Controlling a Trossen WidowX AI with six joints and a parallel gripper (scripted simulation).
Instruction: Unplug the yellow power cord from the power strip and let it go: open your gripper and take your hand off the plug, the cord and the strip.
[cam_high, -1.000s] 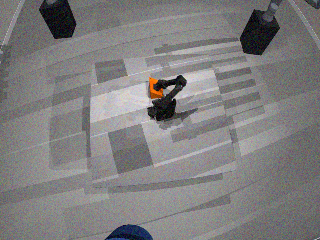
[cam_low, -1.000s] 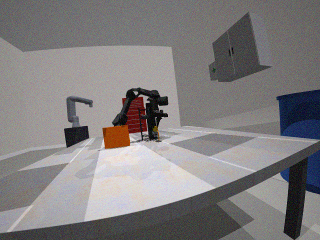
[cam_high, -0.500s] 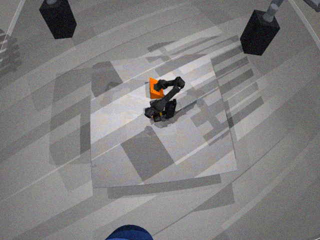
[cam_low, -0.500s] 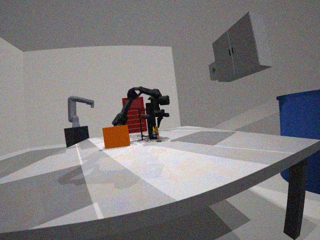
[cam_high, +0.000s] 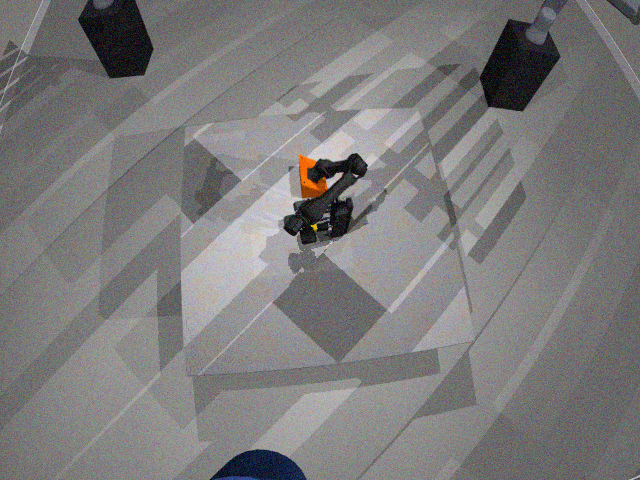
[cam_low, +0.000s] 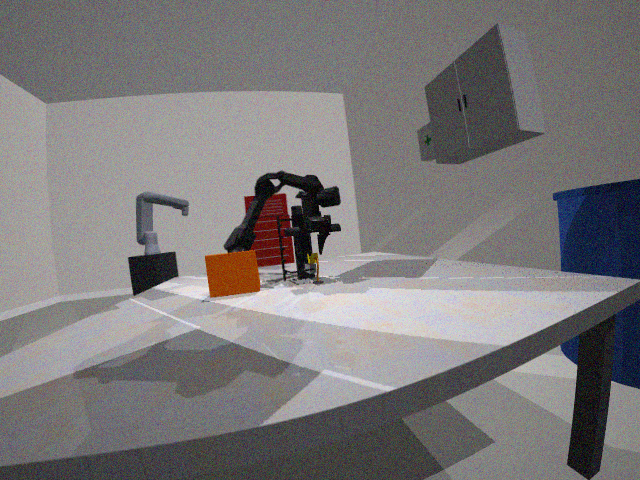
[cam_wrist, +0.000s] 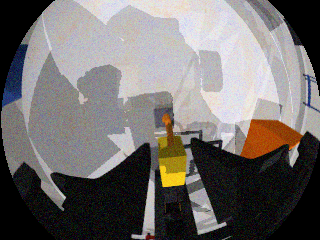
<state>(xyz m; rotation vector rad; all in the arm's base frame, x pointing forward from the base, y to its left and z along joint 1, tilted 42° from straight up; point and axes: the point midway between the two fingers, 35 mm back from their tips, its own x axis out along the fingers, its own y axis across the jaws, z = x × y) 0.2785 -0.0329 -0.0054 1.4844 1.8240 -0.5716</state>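
The yellow plug (cam_high: 313, 227) (cam_low: 313, 257) (cam_wrist: 172, 167) sits between the fingers of my gripper (cam_wrist: 170, 145). The gripper is open, with a narrow gap on each side of the plug in the wrist view. Thin prongs seem to show at the plug's dark front end, which faces the black power strip (cam_high: 341, 219) (cam_wrist: 172, 227). I cannot tell whether their tips are clear of the sockets. The cord (cam_wrist: 169, 131) (cam_low: 317, 272) leaves the plug's far end and runs down to the table.
An orange block (cam_high: 311, 180) (cam_low: 232, 273) (cam_wrist: 270, 137) stands on the table (cam_high: 258, 341) (cam_low: 439, 315) by the arm's base. A thin black wire frame (cam_low: 281, 250) (cam_wrist: 201, 136) stands close to the plug. A blue bin (cam_low: 599, 232) is beyond the table.
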